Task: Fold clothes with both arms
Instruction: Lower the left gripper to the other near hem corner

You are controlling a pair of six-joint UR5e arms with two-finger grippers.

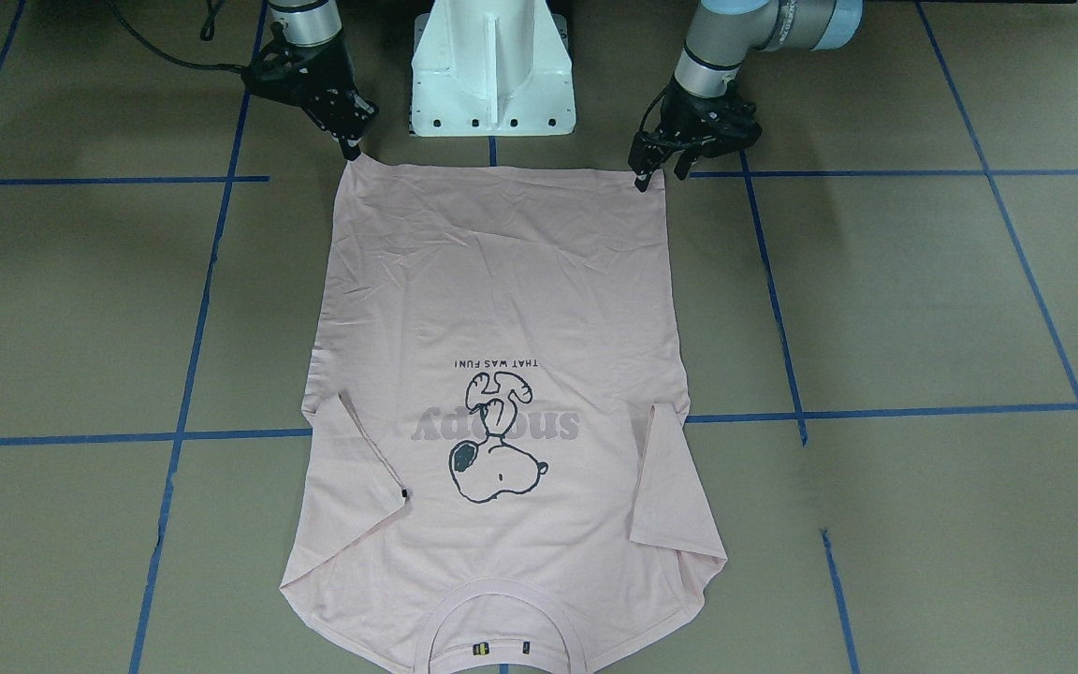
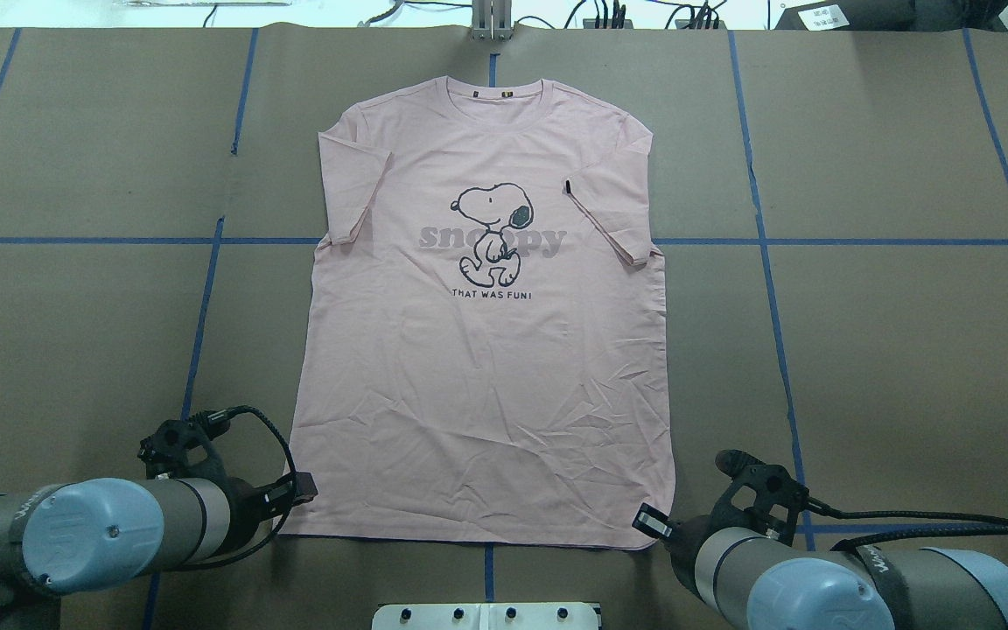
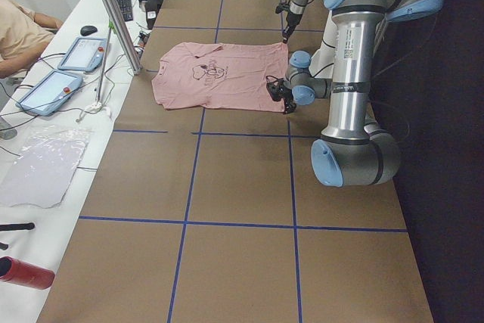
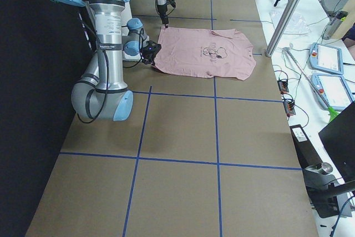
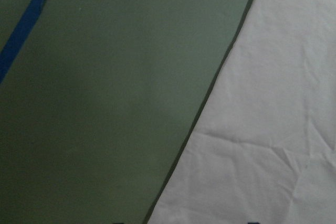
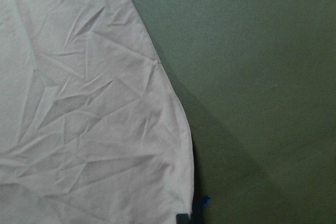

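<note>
The pale pink T-shirt lies flat with its front up, the cartoon dog showing. The collar is at the far side and both sleeves are folded inward. My left gripper is open and low over the near hem corner on my left; the shirt's side edge shows in its wrist view. My right gripper is shut at the other near hem corner, which is drawn to a small point. Both grippers also show in the overhead view, left and right.
The brown table cover carries a grid of blue tape lines. The white pedestal base stands between the arms, just behind the hem. Tablets, cables and a metal post sit past the table's far edge.
</note>
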